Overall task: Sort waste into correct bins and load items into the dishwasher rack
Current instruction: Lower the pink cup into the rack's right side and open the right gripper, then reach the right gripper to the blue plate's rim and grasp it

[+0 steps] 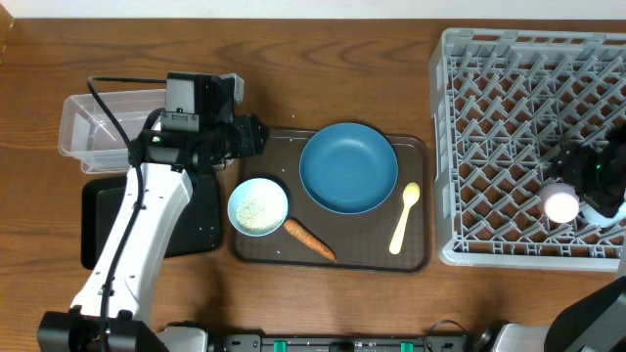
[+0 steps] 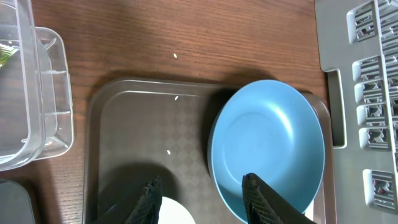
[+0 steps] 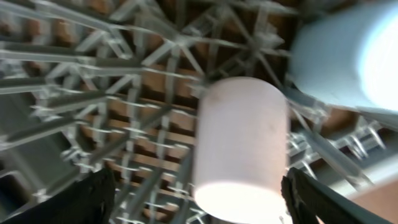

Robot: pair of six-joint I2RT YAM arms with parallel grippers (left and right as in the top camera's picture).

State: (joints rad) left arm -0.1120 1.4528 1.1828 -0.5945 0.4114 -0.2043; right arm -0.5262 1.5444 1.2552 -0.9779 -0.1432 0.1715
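Your right claw is spread wide either side of the small white cup, which sits in the dishwasher rack. Your left claw hangs part-spread and empty over the brown tray, beside the blue plate.

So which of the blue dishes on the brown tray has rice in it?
The small light blue bowl next to the carrot; the large blue plate is empty.

Blue plate on brown tray, tub adj.
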